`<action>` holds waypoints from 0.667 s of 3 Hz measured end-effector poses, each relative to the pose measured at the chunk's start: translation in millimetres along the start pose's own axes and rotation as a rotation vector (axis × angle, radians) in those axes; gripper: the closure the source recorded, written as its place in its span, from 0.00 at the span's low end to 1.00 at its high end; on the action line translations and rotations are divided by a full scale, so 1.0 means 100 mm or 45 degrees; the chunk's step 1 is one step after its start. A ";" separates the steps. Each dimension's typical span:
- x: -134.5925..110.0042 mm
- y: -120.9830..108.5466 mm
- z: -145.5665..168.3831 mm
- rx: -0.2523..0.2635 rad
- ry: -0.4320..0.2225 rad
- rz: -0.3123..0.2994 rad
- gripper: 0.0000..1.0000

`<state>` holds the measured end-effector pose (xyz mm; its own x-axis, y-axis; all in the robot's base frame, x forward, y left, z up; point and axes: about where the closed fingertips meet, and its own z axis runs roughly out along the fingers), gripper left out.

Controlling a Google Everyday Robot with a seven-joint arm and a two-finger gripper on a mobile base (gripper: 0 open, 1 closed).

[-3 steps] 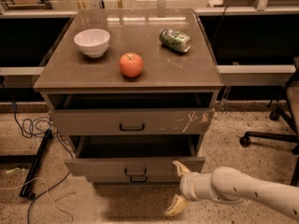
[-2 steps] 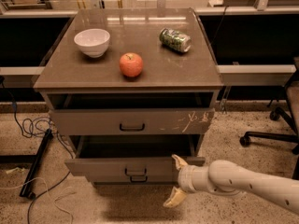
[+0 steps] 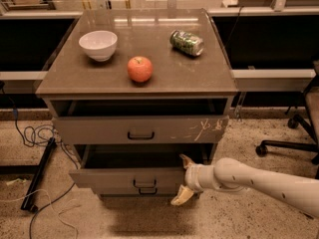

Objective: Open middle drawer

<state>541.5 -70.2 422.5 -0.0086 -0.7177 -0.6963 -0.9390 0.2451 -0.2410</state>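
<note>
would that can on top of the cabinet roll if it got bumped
Probably yes: the can lies on its side on the smooth cabinet top, so a light nudge could roll it. It is likely light and easily dented, being a thin drink can. The tool sits low at the right end of the middle drawer, well below it.

The gripper [image 3: 183,178] sits at the right end of the middle drawer [image 3: 124,177], jaws spread, one above its front and one below. That drawer juts out past the scratched top drawer [image 3: 99,130]. The floor [image 3: 149,218] in front is open. Cables [image 3: 30,133] lie to the left and a chair base [image 3: 284,144] stands to the right.
</note>
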 end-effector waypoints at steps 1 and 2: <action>0.00 0.00 0.00 0.000 0.000 0.000 0.16; 0.00 0.00 0.00 0.000 0.000 0.000 0.39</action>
<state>541.5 -70.2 422.5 -0.0085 -0.7178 -0.6962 -0.9391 0.2449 -0.2410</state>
